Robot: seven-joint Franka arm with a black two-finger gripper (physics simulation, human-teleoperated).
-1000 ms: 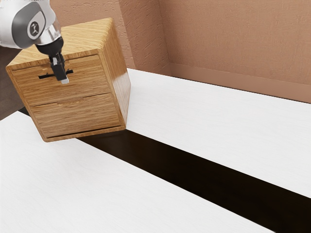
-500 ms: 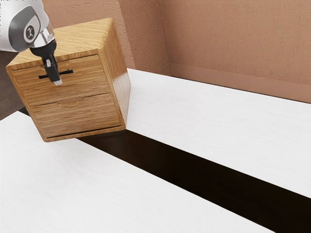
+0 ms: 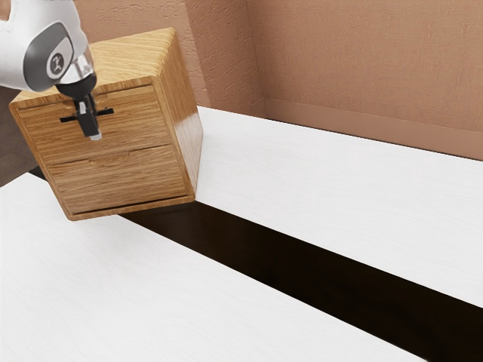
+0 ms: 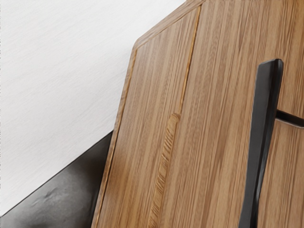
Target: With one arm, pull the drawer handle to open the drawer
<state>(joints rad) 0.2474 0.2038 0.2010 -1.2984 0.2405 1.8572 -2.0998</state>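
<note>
Judging the top drawer's point(image 3: 128, 124) handle point(image 4: 260, 142) rigid and slick, best taken mid-bar, I cannot tell whether the end effector point(image 3: 92, 130) is clenched.

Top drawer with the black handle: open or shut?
Shut: the top wooden drawer front sits flush with the wooden cabinet face.

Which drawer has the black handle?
The top drawer, right by the gripper. Its handle is black; the bottom drawer has only a wood-coloured one.
</note>
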